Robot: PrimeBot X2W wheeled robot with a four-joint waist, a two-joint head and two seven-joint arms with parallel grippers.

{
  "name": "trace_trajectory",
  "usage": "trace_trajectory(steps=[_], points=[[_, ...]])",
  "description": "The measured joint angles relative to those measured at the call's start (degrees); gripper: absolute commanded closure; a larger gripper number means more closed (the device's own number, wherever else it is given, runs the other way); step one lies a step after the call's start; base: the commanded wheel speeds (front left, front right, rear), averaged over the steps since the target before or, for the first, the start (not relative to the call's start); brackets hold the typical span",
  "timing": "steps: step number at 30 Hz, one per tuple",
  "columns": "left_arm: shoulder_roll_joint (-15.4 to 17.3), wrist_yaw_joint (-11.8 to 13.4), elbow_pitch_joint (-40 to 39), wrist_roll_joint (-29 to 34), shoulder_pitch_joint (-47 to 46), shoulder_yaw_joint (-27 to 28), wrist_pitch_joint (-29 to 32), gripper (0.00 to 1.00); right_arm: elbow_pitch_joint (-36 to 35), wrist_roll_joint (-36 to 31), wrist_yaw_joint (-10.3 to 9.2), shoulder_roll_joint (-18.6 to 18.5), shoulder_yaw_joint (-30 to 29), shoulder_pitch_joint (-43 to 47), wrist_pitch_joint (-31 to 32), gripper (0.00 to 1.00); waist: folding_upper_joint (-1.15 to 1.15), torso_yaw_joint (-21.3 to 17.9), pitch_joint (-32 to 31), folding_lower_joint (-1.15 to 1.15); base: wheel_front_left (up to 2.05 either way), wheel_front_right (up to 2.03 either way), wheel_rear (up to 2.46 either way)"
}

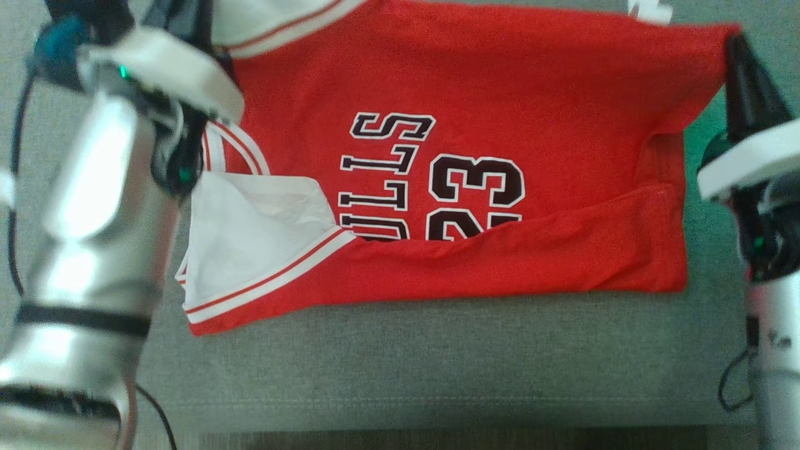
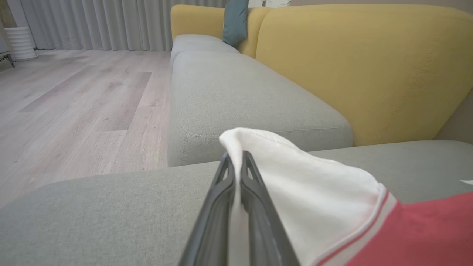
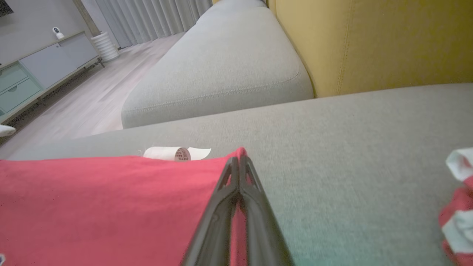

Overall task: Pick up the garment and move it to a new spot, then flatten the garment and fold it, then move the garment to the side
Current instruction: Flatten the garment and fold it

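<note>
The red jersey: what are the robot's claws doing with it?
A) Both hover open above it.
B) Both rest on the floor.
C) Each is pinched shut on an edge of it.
C: the left gripper pinches a white edge of the red jersey, the right gripper a red corner.

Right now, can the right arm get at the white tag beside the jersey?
Probably not yet: the tag lies close with nothing between, but the right end effector is shut on a red corner of the jersey.

Even, soft daylight; wrist views blur near edges (head view softer).
</note>
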Motion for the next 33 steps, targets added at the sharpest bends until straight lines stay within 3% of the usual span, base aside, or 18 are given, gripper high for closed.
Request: trace_trajectory(steps=[10,15,20,21,23,24,25,26,27,33], points=[[1.0,1.7,-23.4,4.0,22.9,4.5,-0.2,1.00,-4.0,3.1,0.00,0.8,-0.2,10.8,0.7,1.00,0.00,0.6,-0.8,0.00,0.00,0.00,0.00],[-0.1,1.6,-28.2,4.6,32.0,6.9,-0.2,1.00,-5.5,3.8,0.00,2.3,-0.6,14.4,0.6,1.00,0.00,0.7,-1.1,0.00,0.00,0.00,0.00],[-1.0,0.5,-27.4,4.8,37.9,7.0,-0.2,1.00,-7.6,3.9,0.00,2.9,-0.8,17.7,0.6,1.00,0.00,1.1,-1.8,0.00,0.00,0.00,0.00],[-1.1,0.5,-26.3,4.6,38.5,6.9,-0.2,0.84,-8.1,3.9,0.00,3.3,-1.0,18.5,0.6,1.00,0.00,1.2,-1.9,0.00,0.00,0.00,0.00],[-1.5,0.1,-24.0,3.7,39.1,6.8,-0.2,0.00,-8.8,3.9,0.00,4.0,-1.0,20.2,0.6,1.00,0.00,1.4,-2.3,0.00,0.00,0.00,0.00],[-1.6,0.0,-23.1,3.4,39.2,6.9,-0.2,0.00,-9.2,3.5,0.00,4.1,-1.0,21.1,0.7,1.00,0.00,1.5,-2.4,-0.01,0.00,0.00,0.00],[-1.7,0.0,-22.3,3.3,39.2,7.0,-0.2,0.00,-9.5,3.0,0.00,4.1,-1.0,22.0,0.7,0.78,0.00,1.5,-2.5,-0.01,0.00,0.00,0.00],[-1.8,-0.1,-21.5,3.2,39.1,7.1,-0.2,0.00,-9.8,2.8,0.00,4.3,-1.1,22.8,0.8,0.29,0.00,1.5,-2.7,0.00,0.00,0.00,0.00],[-2.0,-0.1,-20.9,3.2,39.1,7.3,-0.2,0.00,-10.2,2.1,0.00,4.4,-1.1,23.7,0.7,0.00,0.00,1.5,-2.8,0.00,0.00,0.00,0.00],[-2.4,1.9,-19.7,3.3,39.5,10.3,-0.2,0.00,-15.5,-3.1,0.00,6.7,-1.4,29.1,-3.7,0.00,0.00,1.2,-4.5,0.00,0.00,0.00,0.00]])
